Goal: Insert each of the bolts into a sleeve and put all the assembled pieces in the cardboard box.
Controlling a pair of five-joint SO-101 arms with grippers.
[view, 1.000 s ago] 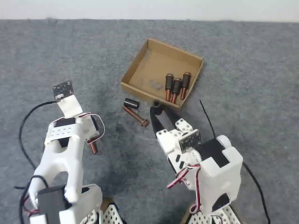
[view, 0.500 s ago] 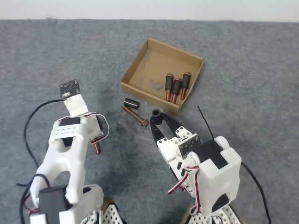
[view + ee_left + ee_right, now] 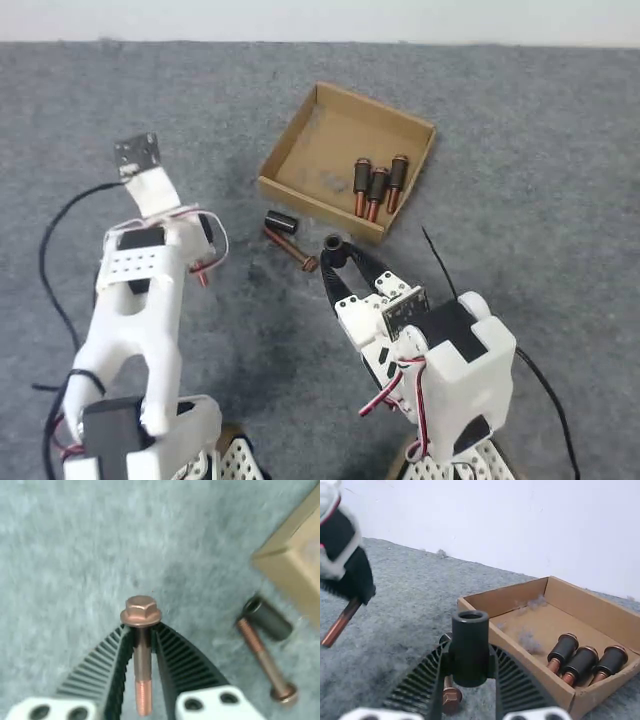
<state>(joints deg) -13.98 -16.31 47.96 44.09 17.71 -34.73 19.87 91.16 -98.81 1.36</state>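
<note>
High view over grey carpet [image 3: 540,90]: my right pincer [image 3: 470,655] is clamped on a black sleeve [image 3: 470,640], held upright with its open bore on top, just outside the near wall of the cardboard box [image 3: 310,203]. My left pincer [image 3: 141,630] is closed on a copper bolt [image 3: 142,655], gripping the shank just under the hexagonal flange head with the threaded end pointing back toward the wrist; it hangs well apart from the box, off its near-left corner. Inside the box, three assembled pieces [image 3: 377,188] lie side by side toward the right-hand wall. Just outside the box's near wall, a spare sleeve [image 3: 282,222] lies on its side on the carpet, and a loose bolt [image 3: 291,250] lies just beside it, farther from the box.
</note>
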